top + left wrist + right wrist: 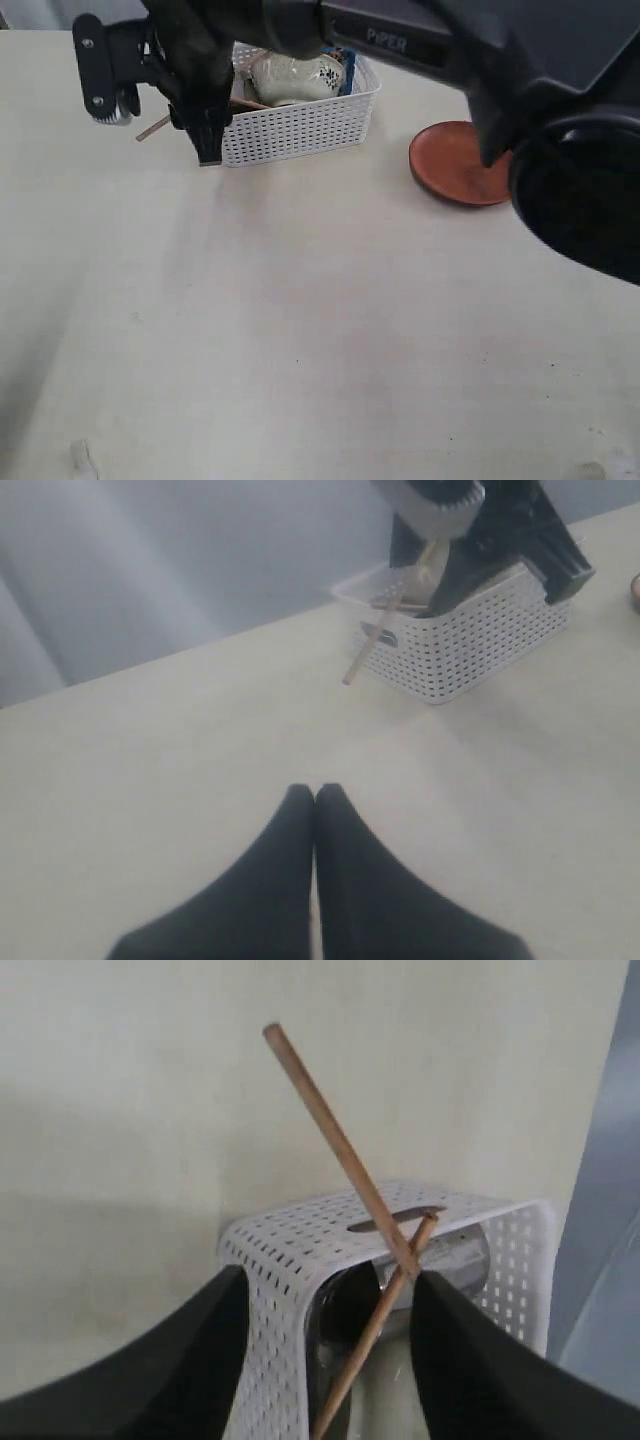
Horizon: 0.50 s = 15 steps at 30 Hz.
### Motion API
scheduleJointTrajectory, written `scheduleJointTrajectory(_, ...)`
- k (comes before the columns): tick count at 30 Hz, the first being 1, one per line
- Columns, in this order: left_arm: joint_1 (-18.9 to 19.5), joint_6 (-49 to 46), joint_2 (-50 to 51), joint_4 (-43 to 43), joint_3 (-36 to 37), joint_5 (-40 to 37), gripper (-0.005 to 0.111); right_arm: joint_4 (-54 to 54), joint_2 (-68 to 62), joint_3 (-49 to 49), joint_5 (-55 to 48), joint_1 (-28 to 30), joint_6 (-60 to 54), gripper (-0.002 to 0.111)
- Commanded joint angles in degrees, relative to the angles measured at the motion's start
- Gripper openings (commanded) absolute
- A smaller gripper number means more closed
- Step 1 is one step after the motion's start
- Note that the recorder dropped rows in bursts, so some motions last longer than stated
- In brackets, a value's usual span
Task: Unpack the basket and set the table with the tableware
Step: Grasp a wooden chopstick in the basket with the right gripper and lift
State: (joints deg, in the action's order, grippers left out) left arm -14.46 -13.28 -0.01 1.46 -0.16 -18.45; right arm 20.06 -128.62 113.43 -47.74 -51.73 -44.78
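Right wrist view: chopsticks [340, 1142] cross inside the spread right end effector [330, 1278].

White perforated plastic basket [300, 130]; wooden chopsticks [345, 1146]; matt cream table [300, 330]

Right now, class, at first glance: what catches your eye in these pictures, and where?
The right gripper hangs open over the end of the white basket, at the top of the exterior view, where wooden chopsticks jut out. A reddish-brown plate lies on the table right of the basket in that view, apart from it.
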Motion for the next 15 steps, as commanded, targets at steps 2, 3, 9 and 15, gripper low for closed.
scheduleJointTrajectory(2, -0.3, 0.4, 0.0, 0.4, 0.2, 0.0, 0.0, 11.1, -2.3, -0.1, 4.4, 0.7, 5.5, 0.048)
scheduleJointTrajectory(3, -0.3, 0.4, 0.0, 0.4, 0.2, 0.0, 0.0, 12.8, -2.6, -0.1, 5.4, 0.8, 6.8, 0.048)
scheduleJointTrajectory(9, -0.3, 0.4, 0.0, 0.4, 0.2, 0.0, 0.0, 16.9, -5.3, -0.1, 8.9, 1.4, 9.5, 0.048)
scheduleJointTrajectory(15, -0.3, 0.4, 0.0, 0.4, 0.2, 0.0, 0.0, 20.5, -7.4, -0.1, 8.7, 1.5, 10.2, 0.048)
